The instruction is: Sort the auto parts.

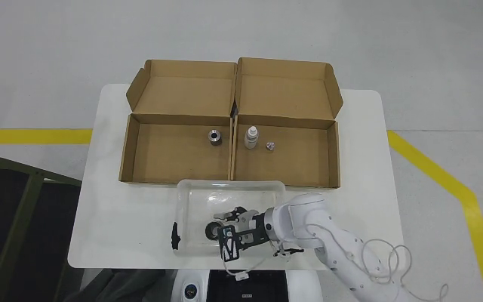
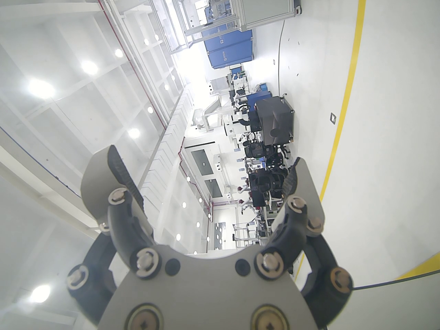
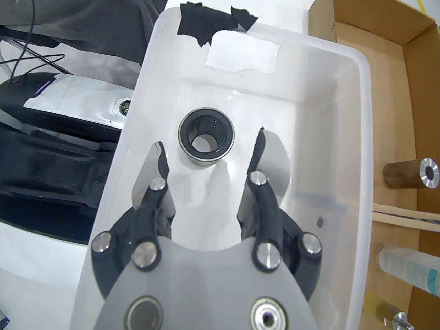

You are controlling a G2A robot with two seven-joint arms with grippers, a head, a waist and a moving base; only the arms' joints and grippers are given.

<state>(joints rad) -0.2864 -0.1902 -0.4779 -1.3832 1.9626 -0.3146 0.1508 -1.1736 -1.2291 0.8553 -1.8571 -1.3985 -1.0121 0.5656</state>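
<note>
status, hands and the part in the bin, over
Right hand open, over the clear bin. Black bearing upright inside, ahead of its fingertips, not gripped. Left hand open, empty, pointing away from the table. Nothing blocking the bearing.

A black linear bearing with a steel rim stands on end, bore upward, on the floor of the clear plastic bin at the bench's near edge. Behind the bin, two open cardboard boxes sit side by side. The left box holds a short metal cylinder by its right wall. The right box holds a small white bottle and, just beside it, a small metal fastener.
</note>
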